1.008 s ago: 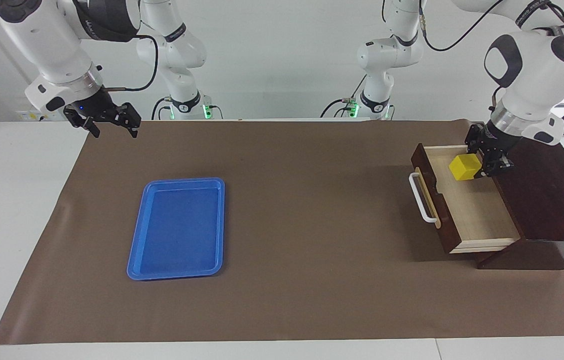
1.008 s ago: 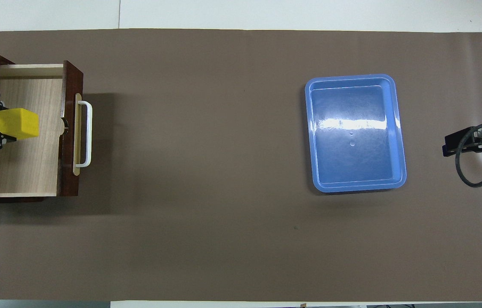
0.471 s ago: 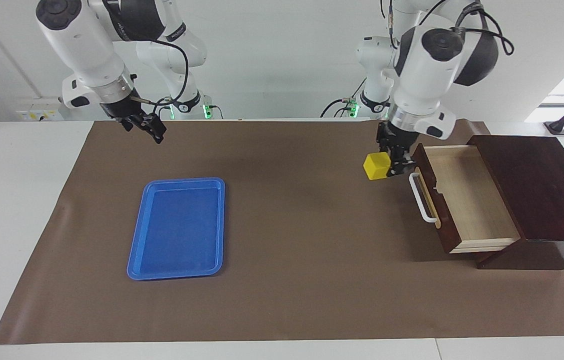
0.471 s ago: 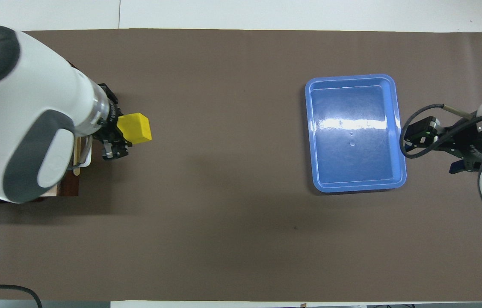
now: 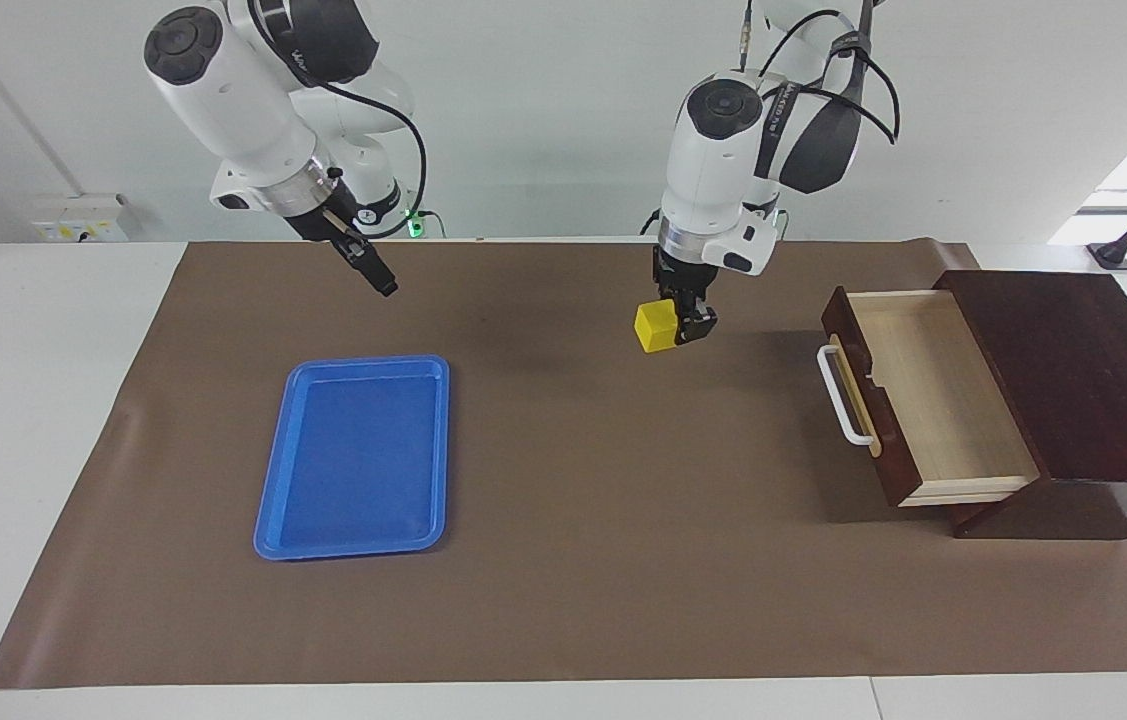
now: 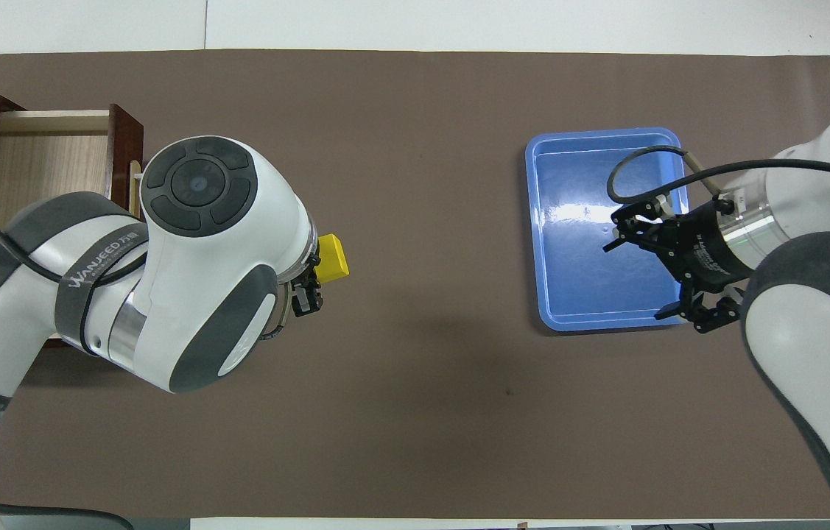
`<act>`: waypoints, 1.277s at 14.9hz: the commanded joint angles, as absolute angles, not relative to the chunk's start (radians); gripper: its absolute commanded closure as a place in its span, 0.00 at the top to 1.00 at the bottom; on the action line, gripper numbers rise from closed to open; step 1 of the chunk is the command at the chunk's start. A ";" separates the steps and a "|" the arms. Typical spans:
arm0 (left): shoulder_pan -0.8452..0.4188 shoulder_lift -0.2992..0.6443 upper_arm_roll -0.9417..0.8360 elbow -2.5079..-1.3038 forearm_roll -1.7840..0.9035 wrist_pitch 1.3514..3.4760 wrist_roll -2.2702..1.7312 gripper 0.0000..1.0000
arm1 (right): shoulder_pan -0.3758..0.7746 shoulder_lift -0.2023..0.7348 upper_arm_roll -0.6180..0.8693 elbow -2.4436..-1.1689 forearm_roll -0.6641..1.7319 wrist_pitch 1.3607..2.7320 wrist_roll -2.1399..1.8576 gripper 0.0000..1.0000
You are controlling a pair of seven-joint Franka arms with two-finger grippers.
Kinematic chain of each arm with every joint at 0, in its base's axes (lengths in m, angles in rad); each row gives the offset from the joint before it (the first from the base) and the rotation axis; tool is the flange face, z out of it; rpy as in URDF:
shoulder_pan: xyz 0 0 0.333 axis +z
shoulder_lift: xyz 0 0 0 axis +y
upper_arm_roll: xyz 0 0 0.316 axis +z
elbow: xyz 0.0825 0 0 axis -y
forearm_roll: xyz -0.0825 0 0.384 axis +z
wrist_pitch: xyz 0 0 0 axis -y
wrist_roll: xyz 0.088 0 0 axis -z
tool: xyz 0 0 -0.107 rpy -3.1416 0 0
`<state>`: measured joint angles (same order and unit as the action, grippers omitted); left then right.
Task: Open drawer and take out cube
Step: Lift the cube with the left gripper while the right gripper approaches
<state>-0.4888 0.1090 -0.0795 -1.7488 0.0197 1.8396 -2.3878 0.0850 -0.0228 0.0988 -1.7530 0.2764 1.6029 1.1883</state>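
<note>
Clamping the cube (image 5: 656,327) between its fingers, the left tool (image 5: 680,328) hangs in the upper middle of the facing frame, over bare mat (image 5: 573,560). The cube juts out from under the arm's wrist in the overhead frame, just off centre toward the drawer. It appears to be off the mat, carried in the air, with nothing under it.

Outward from there, the drawer (image 5: 933,400) sits mid-height at the frame's edge on the left arm's end of the worktop (image 5: 23,400). It is pulled well out of its box (image 5: 1073,370), its handle (image 5: 838,395) faces the middle of the mat, and its pale floor is bare.

The tray (image 5: 273,500) lies in the lower part of the facing frame toward the right arm's end, well apart from the cube, and holds nothing. The right tool (image 6: 635,278) hangs over the tray's rim in the overhead frame, its fingers apart and gripping nothing. This arm seems to be coming in to meet the load or simply waiting.

So both named steps look done: the drawer is open and the cube is out of it. What seems left is handing the cube to the right tool, then setting it down, most likely on the mat or in the tray, and letting go. A slip from the grip over the bare mat is the one small risk.
</note>
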 commanded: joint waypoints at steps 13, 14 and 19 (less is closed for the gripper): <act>-0.509 0.097 -0.066 -1.764 0.014 1.875 -2.431 0.00 | 0.311 0.268 0.098 -1.683 0.741 1.916 1.583 1.00; -0.517 0.097 -0.066 -1.764 0.014 1.876 -2.430 0.00 | 0.324 0.290 0.098 -1.668 0.735 1.913 1.539 1.00; -0.529 0.100 -0.066 -1.760 0.014 1.891 -2.421 0.00 | 0.360 0.415 0.098 -1.513 0.733 1.847 1.454 1.00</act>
